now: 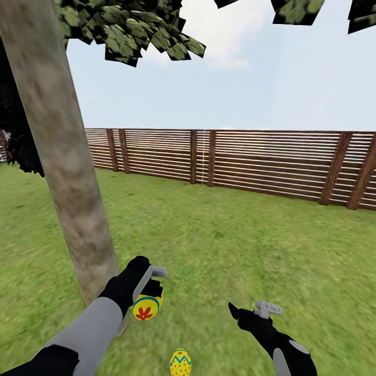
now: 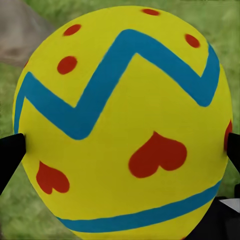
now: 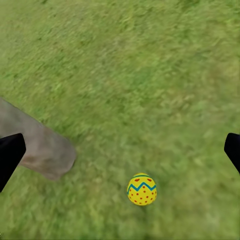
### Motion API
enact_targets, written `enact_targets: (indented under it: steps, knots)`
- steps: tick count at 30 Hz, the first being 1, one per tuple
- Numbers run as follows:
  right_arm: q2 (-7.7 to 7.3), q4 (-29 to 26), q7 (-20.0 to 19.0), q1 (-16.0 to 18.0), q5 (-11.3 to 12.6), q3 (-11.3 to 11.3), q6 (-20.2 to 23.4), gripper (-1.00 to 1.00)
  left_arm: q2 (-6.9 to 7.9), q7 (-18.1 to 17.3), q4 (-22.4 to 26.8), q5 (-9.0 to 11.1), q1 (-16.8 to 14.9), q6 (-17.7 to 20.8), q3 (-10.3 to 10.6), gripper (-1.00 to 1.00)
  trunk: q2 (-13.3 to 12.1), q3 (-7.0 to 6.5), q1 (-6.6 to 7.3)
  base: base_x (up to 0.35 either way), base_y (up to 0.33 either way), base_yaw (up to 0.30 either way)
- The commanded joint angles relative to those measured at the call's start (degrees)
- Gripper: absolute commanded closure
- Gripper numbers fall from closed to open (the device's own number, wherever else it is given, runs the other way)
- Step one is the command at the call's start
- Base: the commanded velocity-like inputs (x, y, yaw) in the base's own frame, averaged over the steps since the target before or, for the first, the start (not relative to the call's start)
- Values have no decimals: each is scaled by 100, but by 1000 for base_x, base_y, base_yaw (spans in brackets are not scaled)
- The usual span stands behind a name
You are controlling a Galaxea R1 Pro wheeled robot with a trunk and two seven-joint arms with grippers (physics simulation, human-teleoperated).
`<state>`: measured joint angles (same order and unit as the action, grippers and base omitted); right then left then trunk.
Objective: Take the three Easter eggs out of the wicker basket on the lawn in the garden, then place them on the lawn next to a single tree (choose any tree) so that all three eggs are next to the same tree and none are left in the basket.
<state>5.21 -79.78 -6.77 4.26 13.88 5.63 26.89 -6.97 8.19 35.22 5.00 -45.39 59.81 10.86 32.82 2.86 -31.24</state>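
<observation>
Lying nearest in the head view, 1 Easter egg is being seen on the lawn, yellow with a blue-green zigzag and red dots, between the 2 arms. In the right wrist view the same egg is being shown resting on blurred, mottled grass, a short way from the foot of the tree trunk.

A 2nd egg, marked with a red flower, is being pinched by the left gripper just beside the base of the trunk and above the grass; whether it is touching the ground cannot be told. In the left wrist view this egg is being pressed on both sides by dark fingertips, with grass and a patch of grey trunk behind it.

The right gripper is being held spread, with nothing between its fingers, over bare grass to the right of the lying egg.

Further off, the thick, mottled grey-beige tree is being seen leaning up out of the lawn at the left, its blocky leaves hanging across the top. Beyond it the flat green grass is being bounded by a brown slatted wooden fence running across the view, with pale blue sky above.
</observation>
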Motion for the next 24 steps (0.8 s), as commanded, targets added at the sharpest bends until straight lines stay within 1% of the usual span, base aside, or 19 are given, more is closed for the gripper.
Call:
enact_targets:
  steps: [1,11,24]
  knots:
    - [6,-9,-33,4,18,18,36,-100,2,53,3,53,-6,19,21,100,52,26,-25,0,0,131]
    - [6,-9,-80,2,16,-18,35,-100,11,55,-35,53,-5,19,21,100,453,165,-245,0,0,122]
    - [6,-11,-85,3,25,-12,35,-100,2,51,-41,71,-7,19,21,100,975,394,-531,0,0,9]
